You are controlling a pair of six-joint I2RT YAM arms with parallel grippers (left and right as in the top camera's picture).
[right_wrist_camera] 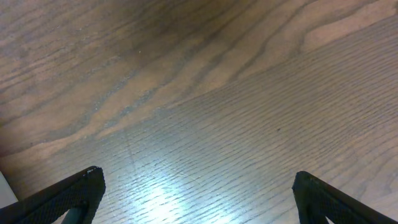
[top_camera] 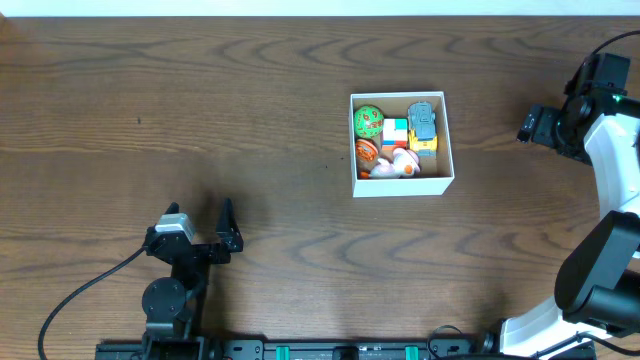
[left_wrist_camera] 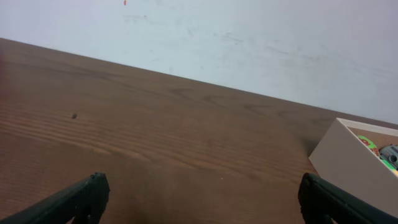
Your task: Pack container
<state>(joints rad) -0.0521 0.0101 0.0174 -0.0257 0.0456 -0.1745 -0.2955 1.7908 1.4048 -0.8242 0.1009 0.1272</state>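
The container (top_camera: 401, 187), a square white-walled box, sits right of the table's centre. It holds several small toys: a green ball (top_camera: 368, 121), a grey toy car (top_camera: 425, 120), a coloured cube (top_camera: 395, 131) and white and orange pieces (top_camera: 398, 165). Its white wall also shows at the right edge of the left wrist view (left_wrist_camera: 348, 162). My left gripper (top_camera: 226, 228) is open and empty near the front left, far from the box; its fingers show in the left wrist view (left_wrist_camera: 202, 199). My right gripper (top_camera: 527, 125) is open and empty, right of the box; the right wrist view (right_wrist_camera: 196, 196) shows bare wood between its fingers.
The wooden table (top_camera: 200, 120) runs under everything, with a pale wall beyond its far edge (left_wrist_camera: 249, 43). The left arm's base and cable (top_camera: 165, 300) stand at the front left. The right arm's white body (top_camera: 610, 200) rises along the right edge.
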